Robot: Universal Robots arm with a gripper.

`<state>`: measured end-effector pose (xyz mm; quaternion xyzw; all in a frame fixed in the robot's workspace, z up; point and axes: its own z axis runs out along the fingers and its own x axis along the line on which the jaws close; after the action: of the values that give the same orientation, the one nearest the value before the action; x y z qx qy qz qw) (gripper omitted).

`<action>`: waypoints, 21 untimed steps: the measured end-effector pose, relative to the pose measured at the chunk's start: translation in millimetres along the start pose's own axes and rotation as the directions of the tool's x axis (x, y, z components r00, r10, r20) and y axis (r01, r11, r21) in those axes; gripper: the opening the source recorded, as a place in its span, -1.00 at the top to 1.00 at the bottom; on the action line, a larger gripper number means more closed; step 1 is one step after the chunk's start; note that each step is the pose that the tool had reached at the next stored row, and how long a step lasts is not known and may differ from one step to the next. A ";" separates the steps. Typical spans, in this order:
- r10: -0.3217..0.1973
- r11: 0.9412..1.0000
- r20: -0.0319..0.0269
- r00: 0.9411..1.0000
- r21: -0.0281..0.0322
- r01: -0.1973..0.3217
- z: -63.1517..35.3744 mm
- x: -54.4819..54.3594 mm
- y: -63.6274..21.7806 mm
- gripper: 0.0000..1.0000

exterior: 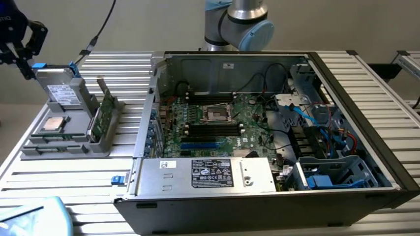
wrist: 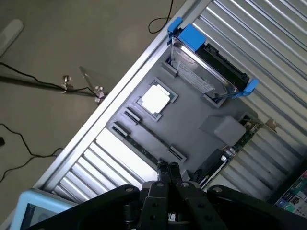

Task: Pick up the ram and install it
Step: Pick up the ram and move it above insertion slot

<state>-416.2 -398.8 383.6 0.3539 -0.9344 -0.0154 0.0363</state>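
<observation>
Black gripper (wrist: pixel 168 168) above grey plastic parts tray (wrist: pixel 192 114), fingers pressed together, nothing held. Long narrow green ram stick (wrist: pixel 144 142) slotted edge-up in tray, likely for easy pinch.

closed gripper (wrist: pixel 168 167) poised over the grey tray (wrist: pixel 192 115), fingertips near one end of the ram (wrist: pixel 141 143), with processor (wrist: pixel 155 99) and blue-framed drive (wrist: pixel 204 69) beyond.

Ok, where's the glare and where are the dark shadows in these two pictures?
Wrist view: the square chip on the grey tray is washed out to white, and the table slats beside the shut gripper glare brightly. Exterior view: the front wall of the computer case sits in deep shadow, while its inside is evenly lit.
</observation>
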 end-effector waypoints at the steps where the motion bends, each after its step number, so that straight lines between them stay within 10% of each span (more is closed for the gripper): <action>1: -0.018 1.000 -0.001 1.000 0.001 0.018 0.2 0.0 0.0 0.79; 11: -0.197 0.980 -0.012 0.980 0.010 0.198 1.7 -0.1 -0.1 0.79; 21: -0.371 0.928 -0.024 0.928 0.017 0.372 4.3 -0.3 -0.2 0.79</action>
<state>-416.2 -398.8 379.3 0.5249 -0.8503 -0.0082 0.0386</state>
